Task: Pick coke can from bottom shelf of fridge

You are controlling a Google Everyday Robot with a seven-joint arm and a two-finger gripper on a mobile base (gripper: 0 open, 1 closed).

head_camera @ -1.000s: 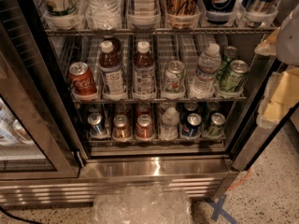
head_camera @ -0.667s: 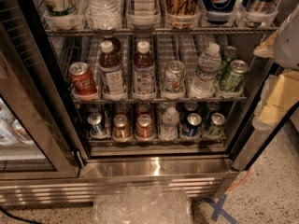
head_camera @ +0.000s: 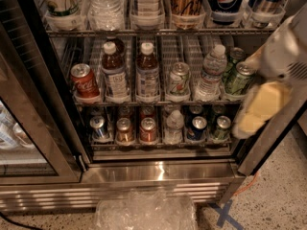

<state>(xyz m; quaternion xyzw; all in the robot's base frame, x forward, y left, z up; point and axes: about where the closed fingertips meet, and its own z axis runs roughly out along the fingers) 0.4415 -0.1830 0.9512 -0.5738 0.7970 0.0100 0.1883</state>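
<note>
My gripper [head_camera: 261, 109]: blurred at the right edge, before the open fridge [head_camera: 158, 172], level with its middle rack.
Grip state: open.
Coke can [head_camera: 147, 130]: upright on the bottom shelf [head_camera: 158, 145], just right of a copper-brown can [head_camera: 125, 131].

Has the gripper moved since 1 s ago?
Yes. The gripper, at the right side of the fridge, has shifted left, closer to the green can.
</note>
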